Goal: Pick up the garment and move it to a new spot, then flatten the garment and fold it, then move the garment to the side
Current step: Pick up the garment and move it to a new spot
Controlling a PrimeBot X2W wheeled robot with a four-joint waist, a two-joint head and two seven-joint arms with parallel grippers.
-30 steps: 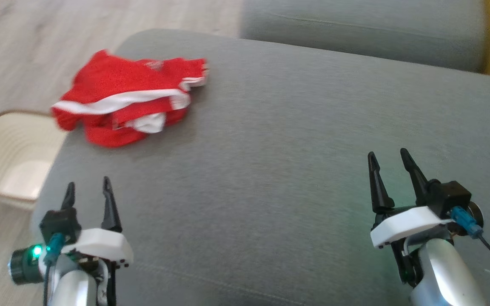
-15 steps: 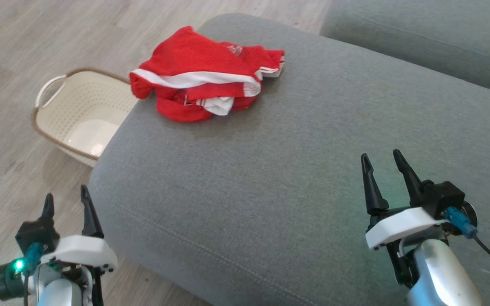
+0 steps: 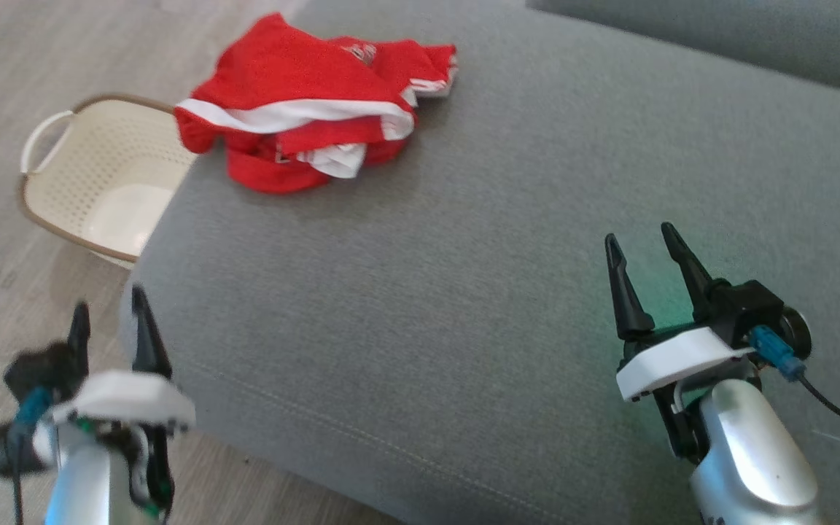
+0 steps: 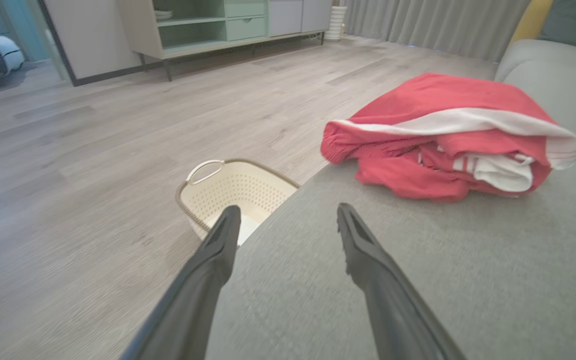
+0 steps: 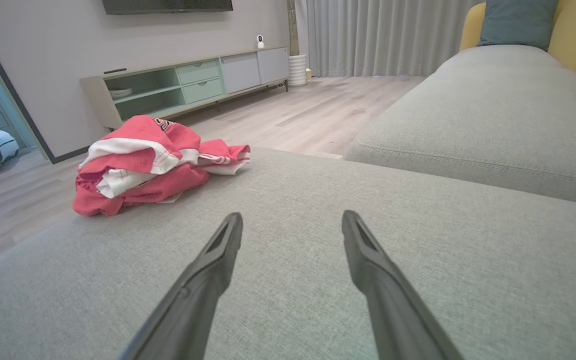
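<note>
A crumpled red garment (image 3: 303, 109) with white stripes lies in a heap near the far left corner of the grey sofa cushion (image 3: 500, 240). It also appears in the left wrist view as the garment (image 4: 443, 135) ahead and to the right, and in the right wrist view as the garment (image 5: 143, 160) ahead to the left. My left gripper (image 3: 108, 315) hangs open at the cushion's near left edge, over the floor. My right gripper (image 3: 640, 239) is open above the cushion's right part. Both are empty and well away from the garment.
A cream perforated basket (image 3: 99, 182) stands on the wooden floor left of the cushion, below the garment. A second grey cushion (image 5: 493, 110) lies beyond on the right. A low cabinet (image 5: 188, 80) lines the far wall.
The head camera has swung left and tilted, so the whole scene shifted and the basket and floor stayed in sight. The garment lies as before. Both grippers stay open.
</note>
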